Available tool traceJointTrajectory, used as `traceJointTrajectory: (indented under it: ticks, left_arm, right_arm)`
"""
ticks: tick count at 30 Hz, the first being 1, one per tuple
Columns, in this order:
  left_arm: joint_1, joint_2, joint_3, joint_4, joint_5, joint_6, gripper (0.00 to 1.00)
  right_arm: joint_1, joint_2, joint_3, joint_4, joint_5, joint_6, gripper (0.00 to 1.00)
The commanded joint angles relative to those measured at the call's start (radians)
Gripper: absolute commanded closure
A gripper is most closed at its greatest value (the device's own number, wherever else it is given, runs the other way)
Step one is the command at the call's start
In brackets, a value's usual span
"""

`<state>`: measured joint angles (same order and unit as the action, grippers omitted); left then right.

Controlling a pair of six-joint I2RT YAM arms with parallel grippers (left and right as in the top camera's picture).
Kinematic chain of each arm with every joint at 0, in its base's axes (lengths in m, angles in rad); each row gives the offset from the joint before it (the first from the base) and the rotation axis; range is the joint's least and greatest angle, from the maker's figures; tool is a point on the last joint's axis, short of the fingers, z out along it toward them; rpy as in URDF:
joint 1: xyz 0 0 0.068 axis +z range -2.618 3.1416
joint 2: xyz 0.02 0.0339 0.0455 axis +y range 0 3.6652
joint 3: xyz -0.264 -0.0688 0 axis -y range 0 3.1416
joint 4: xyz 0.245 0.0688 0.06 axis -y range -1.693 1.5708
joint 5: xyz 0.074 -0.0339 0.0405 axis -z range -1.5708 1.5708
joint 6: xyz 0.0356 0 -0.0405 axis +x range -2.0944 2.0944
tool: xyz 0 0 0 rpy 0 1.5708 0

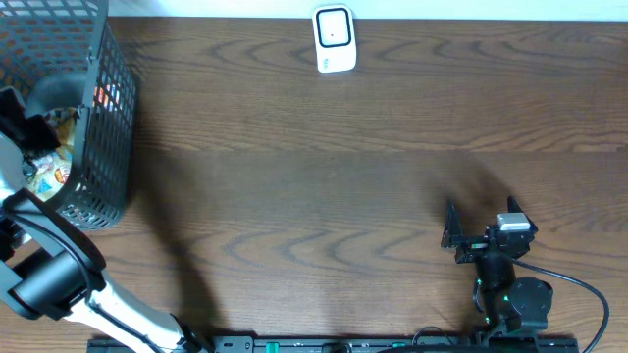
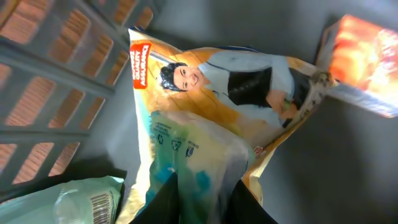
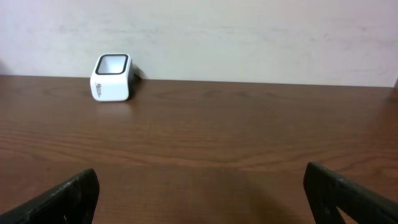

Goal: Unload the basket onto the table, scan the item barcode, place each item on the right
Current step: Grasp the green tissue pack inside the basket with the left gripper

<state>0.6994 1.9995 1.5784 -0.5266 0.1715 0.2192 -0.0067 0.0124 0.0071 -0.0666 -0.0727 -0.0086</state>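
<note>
Your left gripper (image 2: 205, 186) pinches the snack bag (image 2: 202, 146) in narrowed jaws inside the basket (image 1: 103, 118), seemingly for carrying to the scanner (image 1: 334, 39); your right gripper (image 3: 200, 177) rests, jaws wide.

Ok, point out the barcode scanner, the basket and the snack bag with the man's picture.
barcode scanner (image 1: 334, 41), overhead view, on its white top.
basket (image 1: 103, 147), overhead view, on its mesh side wall.
snack bag (image 2: 211, 68), left wrist view, on the printed man.
</note>
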Motion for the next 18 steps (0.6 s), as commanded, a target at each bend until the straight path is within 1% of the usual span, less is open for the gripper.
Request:
traceJointTrajectory:
  ticks: [1,8,10,18]
  left_arm:
    - [0.009,-0.060,-0.001,0.007,0.027,-0.016,0.78]
    - [0.009,-0.056,-0.021,-0.006,0.027,-0.014,0.75]
    - [0.009,-0.055,-0.024,-0.006,0.027,-0.014,0.69]
    - [0.009,-0.040,-0.024,-0.011,0.027,-0.014,0.69]
  right_arm:
    - [0.008,-0.006,-0.002,-0.004,0.003,0.000,0.01]
    - [0.008,-0.006,-0.002,-0.004,0.003,0.000,0.01]
    - [0.008,-0.006,-0.002,-0.004,0.003,0.000,0.01]
    - [0.008,-0.006,-0.002,-0.004,0.003,0.000,0.01]
